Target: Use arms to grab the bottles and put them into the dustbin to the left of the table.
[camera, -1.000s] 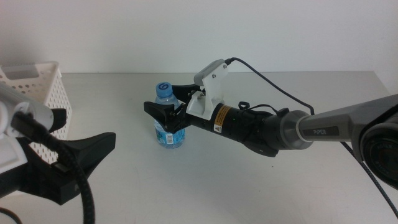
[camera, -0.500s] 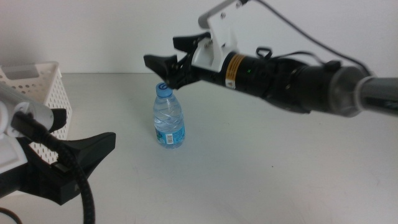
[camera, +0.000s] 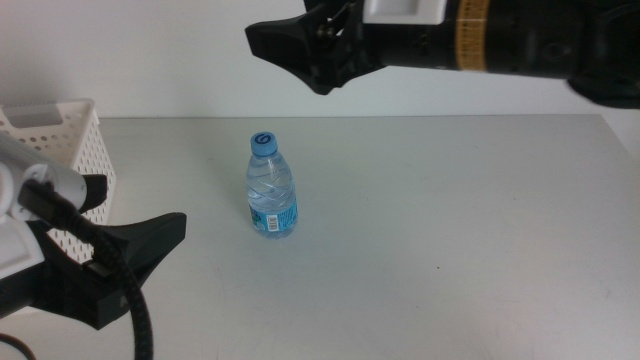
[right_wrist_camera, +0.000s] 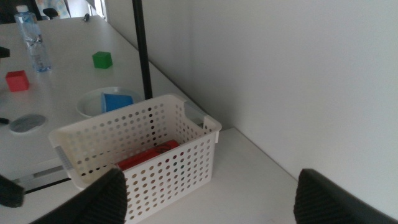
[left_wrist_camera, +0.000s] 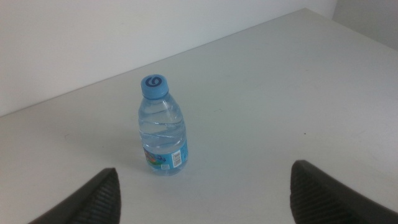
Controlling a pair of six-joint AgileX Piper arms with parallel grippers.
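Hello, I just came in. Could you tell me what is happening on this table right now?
Two robot arms are clearing bottles into the white dustbin at the table's left. A clear water bottle stands upright and untouched on the table. The right tool is raised high above it, open and empty. The left tool waits low and open, facing the bottle. Something red already lies in the dustbin.

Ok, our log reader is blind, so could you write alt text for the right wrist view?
A white perforated dustbin stands by a pale wall with a red can lying inside it. The right gripper's open dark jaws frame the picture's lower corners. Beyond it another surface holds a bowl, coloured blocks and a bottle.
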